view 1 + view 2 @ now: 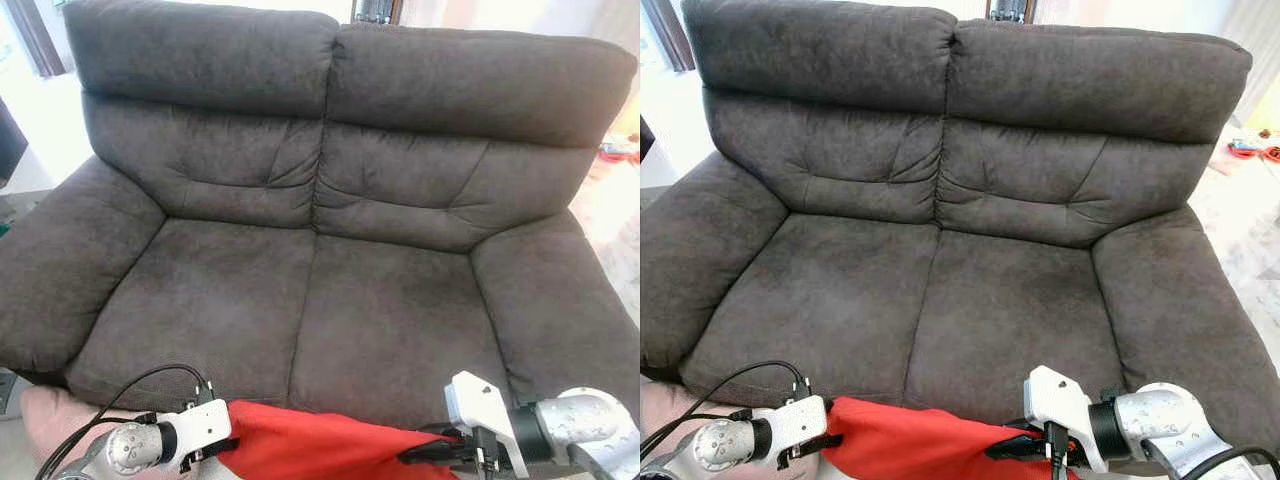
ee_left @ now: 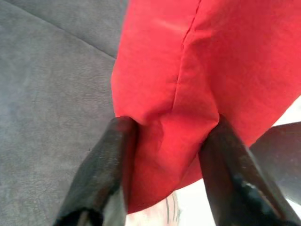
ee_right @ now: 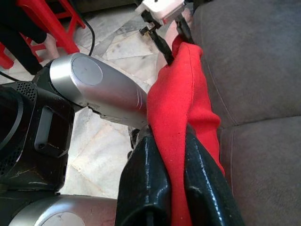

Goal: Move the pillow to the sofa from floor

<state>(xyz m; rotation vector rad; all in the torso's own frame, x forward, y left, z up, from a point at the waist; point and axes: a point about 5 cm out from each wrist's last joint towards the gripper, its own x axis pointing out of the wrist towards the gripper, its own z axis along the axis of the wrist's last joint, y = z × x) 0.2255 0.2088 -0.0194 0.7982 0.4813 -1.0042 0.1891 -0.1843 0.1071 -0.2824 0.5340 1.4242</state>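
Both claws pinch the red pillow at opposite ends, left claw and right claw, stretching it level to clear the sofa seat at 12 o'clock.

Red plastic stool legs on pale marble floor.

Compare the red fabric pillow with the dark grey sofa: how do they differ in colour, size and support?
Colour: the red fabric pillow is bright and smooth; the dark grey sofa is dull and suede-like. Size: the pillow is far smaller than the sofa. Support: the pillow hangs pinched between the left gripper and right gripper, at the sofa's front edge; the sofa stands by itself. Both are soft upholstery.
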